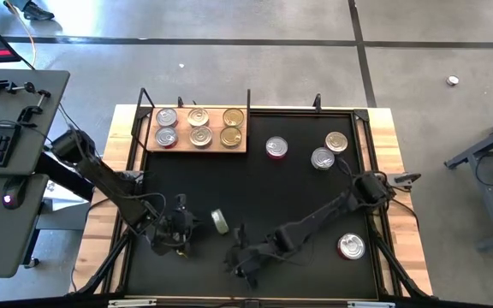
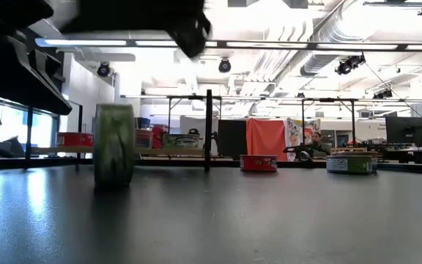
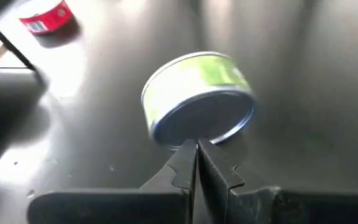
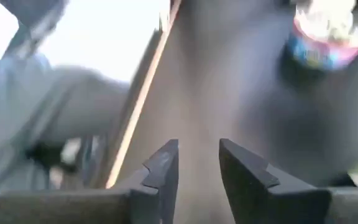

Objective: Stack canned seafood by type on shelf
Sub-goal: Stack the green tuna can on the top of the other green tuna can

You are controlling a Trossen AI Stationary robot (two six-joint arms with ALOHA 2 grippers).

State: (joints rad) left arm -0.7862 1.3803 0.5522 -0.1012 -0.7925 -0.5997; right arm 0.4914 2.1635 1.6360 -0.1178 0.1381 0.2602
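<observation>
Seen from the left wrist: green-sided tin [image 3: 197, 99] standing on its rim, tilted, just ahead of the left gripper [image 3: 197, 148], fingers pressed shut on nothing. From above, same tin [image 1: 220, 222] between both grippers. Right gripper [image 4: 197, 163] parted a little, holding nothing, near the mat's front edge. Counted from above: six tins on the wooden shelf [image 1: 199, 147], well beyond both grippers; three loose behind the right arm; one red-sided tin [image 1: 351, 247] beside it.
</observation>
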